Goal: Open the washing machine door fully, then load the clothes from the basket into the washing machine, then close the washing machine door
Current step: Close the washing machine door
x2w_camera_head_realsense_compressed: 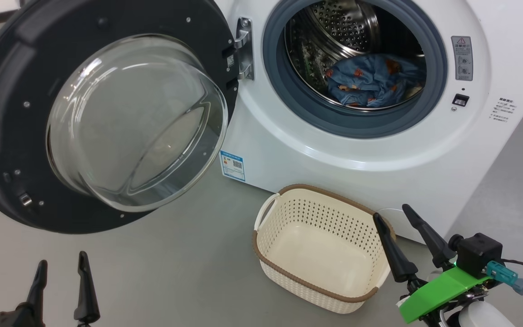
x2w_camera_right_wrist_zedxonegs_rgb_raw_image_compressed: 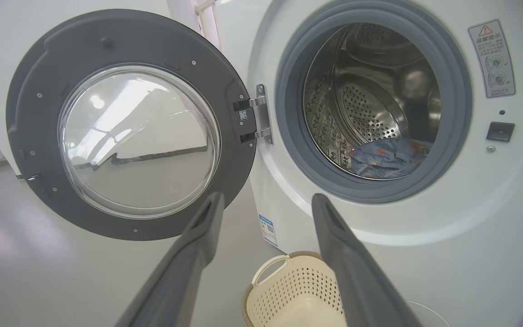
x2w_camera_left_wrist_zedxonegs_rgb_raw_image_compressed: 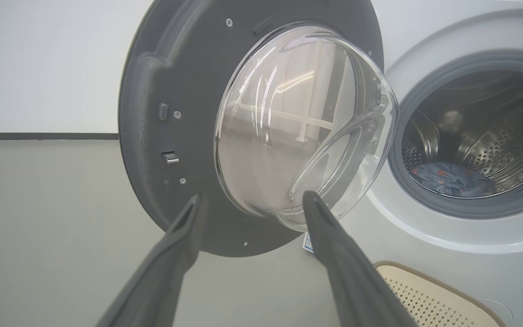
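The washing machine door stands wide open, swung out to the left on its hinge. Its round glass bowl bulges out toward the robot. The big white washing machine sits on the grey floor. A grey rubber ring goes round its hole.

Inside the shiny drum with little holes, the clothes lie in a heap at the bottom. They are blue cloth with small orange pictures.

The basket sits on the floor just in front of the machine, below the hole. Its bare cream bottom shows. A small blue sticker is on the machine's front, near the basket's handle.

The left fingers are low on the left, spread apart and holding nothing. In the left wrist view they point at the bottom of the door, not touching it.

The right fingers are spread apart too, holding nothing, up by the basket's right end.
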You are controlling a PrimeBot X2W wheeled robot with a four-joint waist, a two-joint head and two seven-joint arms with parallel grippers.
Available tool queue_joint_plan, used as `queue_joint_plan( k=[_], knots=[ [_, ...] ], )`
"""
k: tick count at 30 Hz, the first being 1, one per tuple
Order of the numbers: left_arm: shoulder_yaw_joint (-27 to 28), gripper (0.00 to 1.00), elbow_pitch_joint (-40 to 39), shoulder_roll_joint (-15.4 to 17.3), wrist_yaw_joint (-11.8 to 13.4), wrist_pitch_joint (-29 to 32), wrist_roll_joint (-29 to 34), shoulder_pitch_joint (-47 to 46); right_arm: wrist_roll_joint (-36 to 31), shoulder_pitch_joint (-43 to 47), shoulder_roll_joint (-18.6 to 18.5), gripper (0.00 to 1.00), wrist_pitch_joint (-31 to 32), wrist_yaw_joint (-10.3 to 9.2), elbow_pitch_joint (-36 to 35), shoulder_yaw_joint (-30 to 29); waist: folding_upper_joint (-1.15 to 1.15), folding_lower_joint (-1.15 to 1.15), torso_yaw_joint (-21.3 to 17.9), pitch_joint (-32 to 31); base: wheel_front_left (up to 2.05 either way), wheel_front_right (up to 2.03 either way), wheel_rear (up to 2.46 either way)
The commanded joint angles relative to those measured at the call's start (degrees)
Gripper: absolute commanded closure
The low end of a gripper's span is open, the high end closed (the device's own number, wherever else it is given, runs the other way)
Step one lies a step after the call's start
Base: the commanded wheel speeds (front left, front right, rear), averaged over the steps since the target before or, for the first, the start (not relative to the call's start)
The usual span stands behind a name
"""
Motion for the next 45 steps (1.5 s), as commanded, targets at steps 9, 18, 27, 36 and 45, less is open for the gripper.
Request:
queue_joint_plan(
  k=[9, 18, 27, 36, 45],
  knots=[
    [2.0, 0.0, -1.2, 0.8, -0.3, -0.3, 0.8, -0.9, 0.0, 0.0, -0.6, 0.0, -0.5, 0.42, -1.4, 1.0, 0.0, 0.0, -0.6, 0.4, 0.0, 0.0, 0.0],
    [2.2, 0.0, -1.0, 0.9, -0.5, -0.3, 0.8, -1.1, 0.0, 0.0, -0.5, 0.0, -0.5, 0.42, -1.4, 0.8, 0.0, 0.0, -0.4, 0.4, 0.0, 0.0, 0.0],
    [2.4, 0.0, -1.1, 0.7, -0.4, -0.3, 0.9, -1.3, -0.1, -0.1, -0.4, 0.0, -0.5, 0.42, -1.5, 0.3, 0.0, 0.0, -0.1, 0.7, 0.0, 0.0, 0.0],
    [2.7, 1.0, -2.7, 0.6, -0.1, -0.3, 0.9, -1.4, -0.1, -0.2, -0.4, 0.0, -0.5, 0.42, -1.5, 0.2, 0.0, 0.0, -0.1, 1.1, 0.0, 0.0, 0.0],
    [5.0, 1.0, -12.0, 4.1, -0.6, -0.3, -0.5, -5.4, -0.5, -0.5, -1.1, 0.0, -0.5, 0.42, -1.7, -0.3, 0.0, 0.0, 0.3, 2.4, 0.0, 0.0, 0.0]
  ],
)
